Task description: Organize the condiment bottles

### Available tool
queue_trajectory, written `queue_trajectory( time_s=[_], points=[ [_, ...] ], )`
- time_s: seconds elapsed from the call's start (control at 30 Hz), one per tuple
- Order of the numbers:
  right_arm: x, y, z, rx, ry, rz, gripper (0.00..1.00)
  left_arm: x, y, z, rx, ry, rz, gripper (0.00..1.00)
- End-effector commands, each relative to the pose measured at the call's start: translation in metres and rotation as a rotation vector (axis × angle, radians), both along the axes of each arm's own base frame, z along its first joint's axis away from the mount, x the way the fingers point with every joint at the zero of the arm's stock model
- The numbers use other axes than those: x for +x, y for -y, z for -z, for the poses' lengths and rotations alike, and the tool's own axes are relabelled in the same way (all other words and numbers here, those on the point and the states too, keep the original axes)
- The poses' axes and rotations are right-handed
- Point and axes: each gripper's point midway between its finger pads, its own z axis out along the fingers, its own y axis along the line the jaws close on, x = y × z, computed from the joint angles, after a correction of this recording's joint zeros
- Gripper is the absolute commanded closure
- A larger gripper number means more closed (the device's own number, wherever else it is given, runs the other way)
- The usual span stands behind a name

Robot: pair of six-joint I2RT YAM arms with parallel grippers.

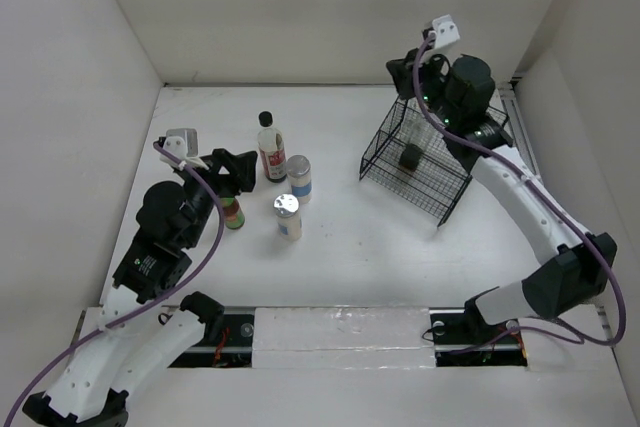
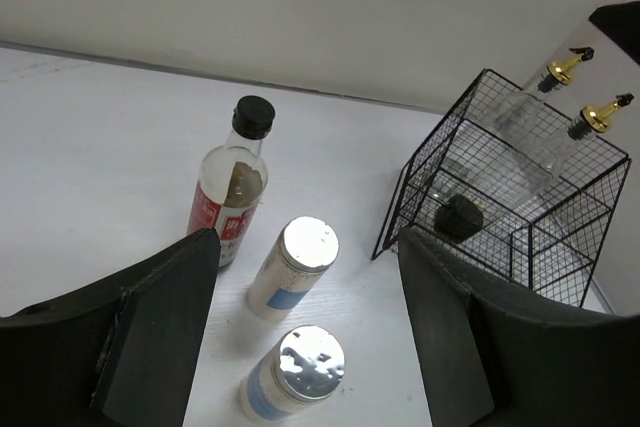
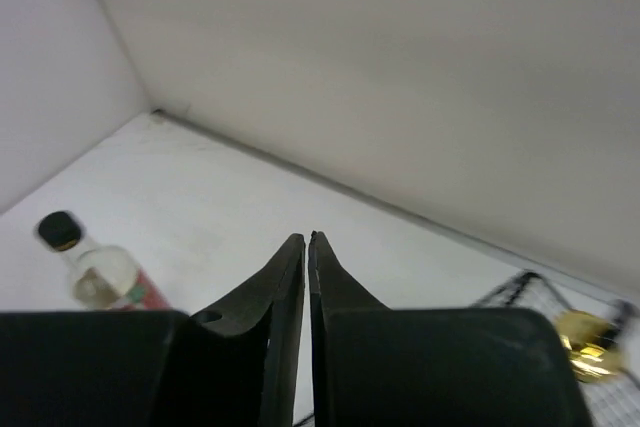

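**Tip-over risk at the bottle cluster; four bottles out, two in**

Stock: on the worktop (image 1: pixel 350 247), left of centre, black-capped red-labelled bottle (image 1: pixel 270 147), far silver-lidded jar (image 1: pixel 298 177), near silver-lidded jar (image 1: pixel 288 217) and green-capped bottle (image 1: pixel 233 213). In the black wire basket (image 1: pixel 420 187), at right: two clear gold-pourer bottles (image 2: pixel 528 112), leaning, plus a small dark item (image 2: pixel 458 217), too small to identify.

Risks, as judged:
- Green-capped bottle: sits just beside the left arm's wrist and out of the left wrist view. Easy to clip on any sideways sweep.
- Jars: stand close together, near the tall bottle. Little room for a wide finger between them, so a grasp on one could knock its neighbour over.
- Tall bottle: narrow and top-heavy in look. Likely to fall or roll if nudged.
- Basket: gold pourers stick out above the rim, so a low pass could catch them.

Left pincer (image 2: pixel 305 242): gapes wide and holds nothing. Hangs over the near-left worktop, held almost level, aimed at the jars and the basket beyond.

Right pincer (image 3: pixel 308 239): fingers pressed together with nothing between. Reaches far out, high over the basket's far corner, and points toward the back wall.
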Motion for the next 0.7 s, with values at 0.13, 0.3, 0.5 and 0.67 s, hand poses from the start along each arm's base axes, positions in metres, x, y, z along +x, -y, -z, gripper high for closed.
queue_trajectory(
  time_s=[0.13,0.3,0.5,0.67],
  points=[
    [-0.021,-0.110,0.033,-0.053,-0.055,-0.298,0.75,0.005,-0.028,-0.017,-0.057,0.039,-0.154,0.32],
    [-0.025,-0.171,0.067,-0.099,-0.098,-0.433,0.27,0.006,-0.035,-0.013,-0.065,0.021,-0.199,0.32],
    [-0.021,-0.217,0.103,-0.143,-0.165,-0.526,0.20,0.004,-0.047,-0.015,-0.105,0.015,-0.264,0.32],
    [-0.018,-0.248,0.120,-0.164,-0.181,-0.573,0.19,0.002,-0.051,-0.017,-0.120,0.022,-0.285,0.30]
  ],
)
